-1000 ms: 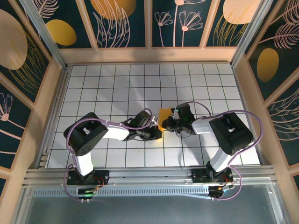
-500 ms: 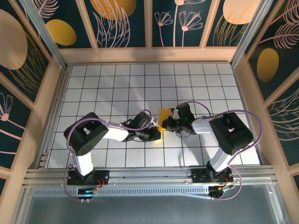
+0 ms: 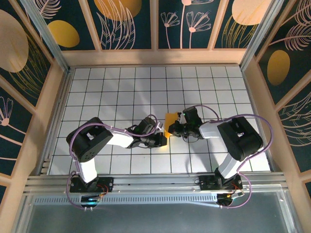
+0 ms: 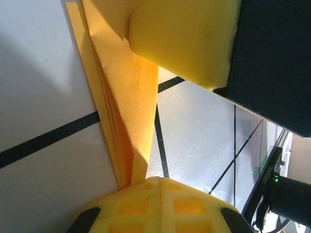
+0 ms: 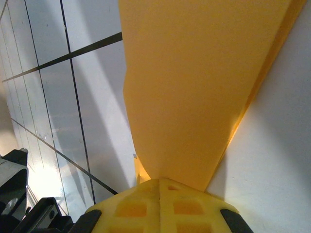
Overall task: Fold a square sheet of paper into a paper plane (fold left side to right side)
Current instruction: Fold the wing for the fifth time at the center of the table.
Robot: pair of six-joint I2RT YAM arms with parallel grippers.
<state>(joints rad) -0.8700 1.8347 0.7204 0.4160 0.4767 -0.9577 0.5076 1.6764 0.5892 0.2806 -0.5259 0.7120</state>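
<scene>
The folded orange paper (image 3: pixel 169 121) sits at the middle of the white gridded surface (image 3: pixel 121 92), pinched from both sides. The left hand (image 4: pixel 160 183) is closed tight on the near end, where several stacked layers fan out from its yellow pads. The right hand (image 5: pixel 160 183) is likewise clamped shut on the paper, gripping a broad smooth flap from the opposite side.

Holding it at two points likely keeps the layers lined up and the crease taut, so one side can be carried over to the other without the sheet sliding.

In the left wrist view, the paper's long edges run straight and meet in a narrow wedge at the pads, while the layer edges are slightly stepped rather than flush. The two hands sit very close together, so there is little room between them. Bare tiles lie all around, and the wooden walls stand well apart.
</scene>
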